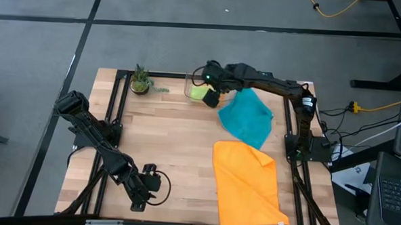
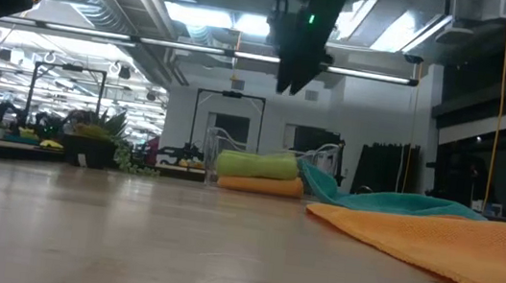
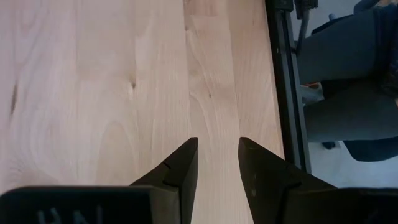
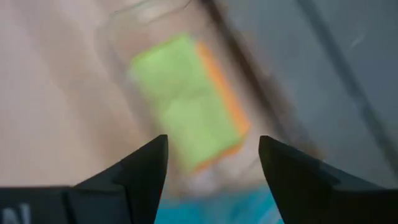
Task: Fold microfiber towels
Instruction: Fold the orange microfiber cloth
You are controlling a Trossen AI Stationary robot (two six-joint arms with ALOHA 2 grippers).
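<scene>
Your folded lime green towel (image 4: 186, 99) lies atop a folded orange one (image 4: 227, 106) in the clear bin (image 2: 223, 148) at the wooden table's (image 1: 165, 138) far edge, its long axis along that edge, under your released, empty right gripper (image 4: 211, 168), while a teal towel (image 1: 248, 114) and another orange towel (image 1: 248, 182) lie spread nearby, and the left gripper (image 3: 217, 165) hovers part-open and empty.

R arm (image 1: 270, 80) outstretched, jaws apart.

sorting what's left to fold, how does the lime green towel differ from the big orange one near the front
The lime green towel is folded small; the orange towel lies spread out. The green one sits in the clear bin atop another folded orange cloth; the spread one lies on the bare table. Neither is held.
</scene>
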